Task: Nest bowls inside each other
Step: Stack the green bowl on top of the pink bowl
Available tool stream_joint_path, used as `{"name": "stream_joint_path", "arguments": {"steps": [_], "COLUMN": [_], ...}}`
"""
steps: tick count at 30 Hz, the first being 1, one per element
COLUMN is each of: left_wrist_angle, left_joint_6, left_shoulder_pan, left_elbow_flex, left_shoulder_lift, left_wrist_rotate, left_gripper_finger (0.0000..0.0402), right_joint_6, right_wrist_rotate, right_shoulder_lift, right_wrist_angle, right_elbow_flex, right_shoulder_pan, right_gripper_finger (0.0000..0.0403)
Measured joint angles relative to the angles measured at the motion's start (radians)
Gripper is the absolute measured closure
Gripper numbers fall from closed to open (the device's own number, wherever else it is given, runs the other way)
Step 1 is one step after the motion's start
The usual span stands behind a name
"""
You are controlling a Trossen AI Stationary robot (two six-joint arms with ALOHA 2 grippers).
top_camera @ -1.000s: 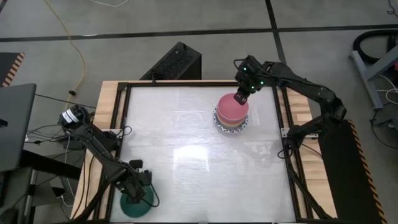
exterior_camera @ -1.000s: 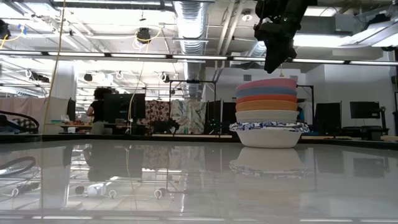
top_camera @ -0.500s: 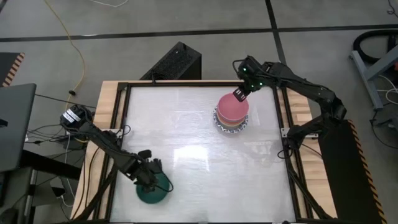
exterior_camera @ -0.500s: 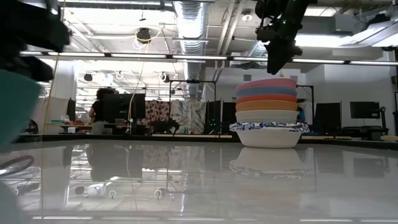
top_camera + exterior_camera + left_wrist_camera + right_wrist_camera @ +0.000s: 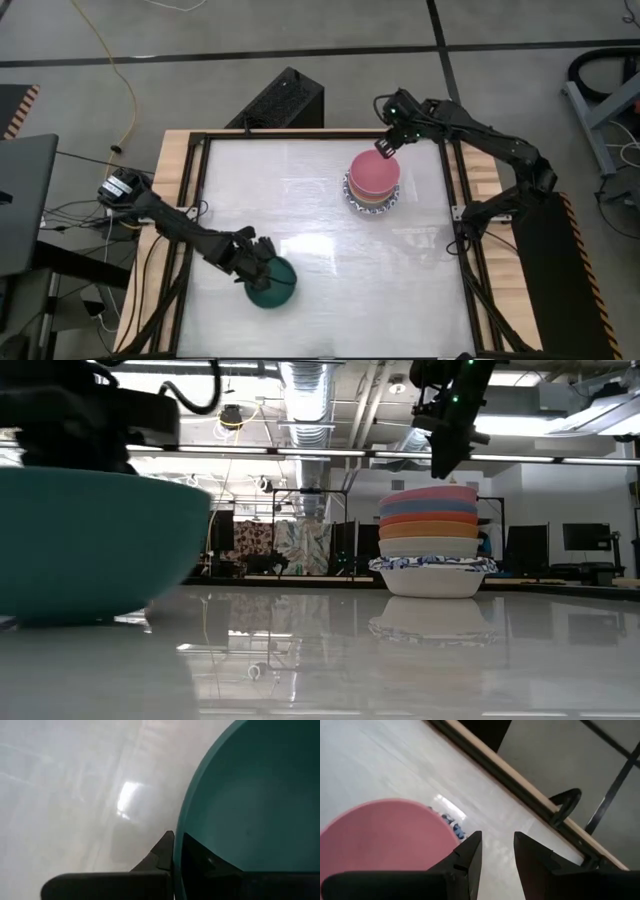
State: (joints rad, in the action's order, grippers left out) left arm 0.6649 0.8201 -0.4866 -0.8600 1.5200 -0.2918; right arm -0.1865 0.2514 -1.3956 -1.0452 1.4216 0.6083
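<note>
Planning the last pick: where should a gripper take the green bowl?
By its rim, from above, one finger inside and one outside: the green bowl sits upright, mouth open, wall thin. The left gripper holds it just so.

Industrial lab (ceiling ducts [image 5: 310, 385], monitors [image 5: 585, 537])

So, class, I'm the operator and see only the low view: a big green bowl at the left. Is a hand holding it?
Observer: Yes. The left wrist view shows the left hand shut on the green bowl, pinching its rim.
Operator: Which bowl tops the stack?
Observer: The pink bowl; from above it hides all but the edges of the bowls beneath.
Operator: Is the right hand gripping it?
Observer: No. The right hand hovers past the pink rim, fingers apart, with nothing between them.
</note>
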Motion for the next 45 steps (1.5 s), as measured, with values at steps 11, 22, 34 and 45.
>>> {"name": "stream_joint_path", "arguments": {"steps": [11,22,34,45], "left_wrist_angle": [-0.131,-0.353,-0.460,-0.927], "left_joint_6": [-0.005,-0.183,-0.280,-0.736], "left_shoulder_pan": [0.066,0.116,0.146,0.195], "left_elbow_flex": [0.001,0.001,0.001,0.000], "left_shoulder_lift": [0.001,0.002,0.001,0.000], "left_wrist_rotate": [-0.263,-0.588,-0.740,-0.436], "left_gripper_finger": [0.0401,0.0401,0.0401,0.0401], "right_joint_6": [0.023,0.192,0.312,0.012], "right_wrist_rotate": [0.200,0.244,0.198,0.196], "right_shoulder_lift": [0.002,0.007,0.207,0.617], "right_wrist_angle": [0.132,0.357,0.426,0.448], "right_elbow_flex": [0.000,-0.001,-0.087,-0.462], "right_shoulder_pan": [-0.061,-0.144,-0.296,-0.562], "right_gripper_finger": [0.0271,0.0271,0.0271,0.0271]}}
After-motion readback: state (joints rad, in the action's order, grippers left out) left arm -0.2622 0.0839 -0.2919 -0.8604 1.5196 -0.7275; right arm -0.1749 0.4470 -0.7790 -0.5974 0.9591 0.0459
